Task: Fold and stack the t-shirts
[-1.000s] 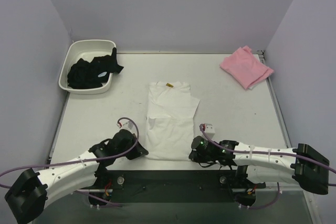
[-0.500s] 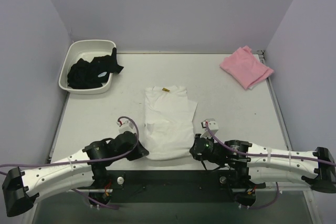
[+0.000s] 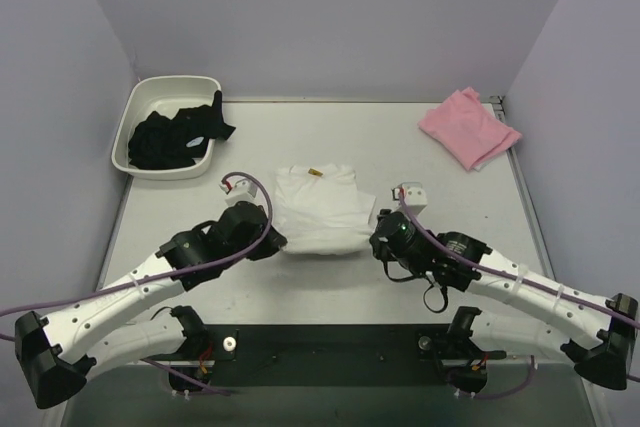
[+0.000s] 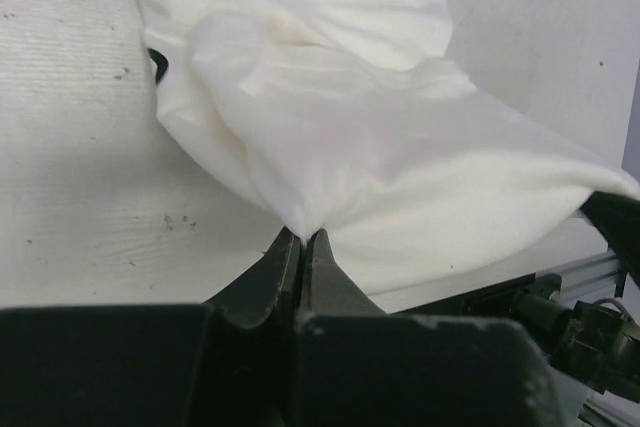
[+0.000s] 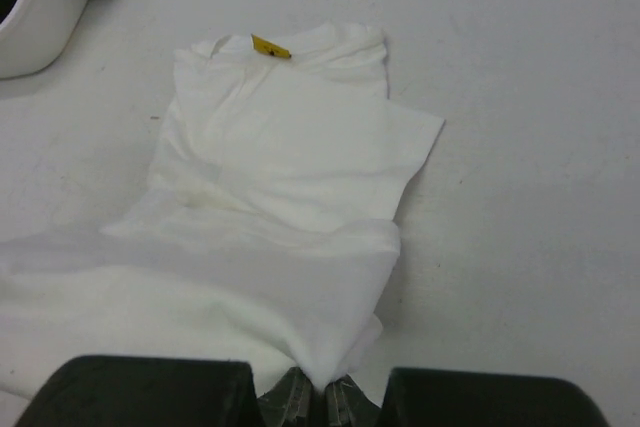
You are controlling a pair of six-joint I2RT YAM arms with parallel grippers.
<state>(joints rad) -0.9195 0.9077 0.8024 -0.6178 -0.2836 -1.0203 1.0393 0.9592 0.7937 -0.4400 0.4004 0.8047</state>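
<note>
Centre of the table (image 3: 470, 197): the left gripper (image 4: 303, 239) and the right gripper (image 5: 322, 389) each pinch a near corner of the white t-shirt (image 3: 318, 212), jaws clamped tight on the cloth. Its near edge is held up off the surface, while the collar end (yellow neck tag (image 5: 269, 46) showing) lies flat. The pink t-shirt (image 3: 468, 127) lies folded at the far right corner, well apart, and a white tub (image 3: 180, 80) of dark clothing (image 3: 170, 139) sits far left.
</note>
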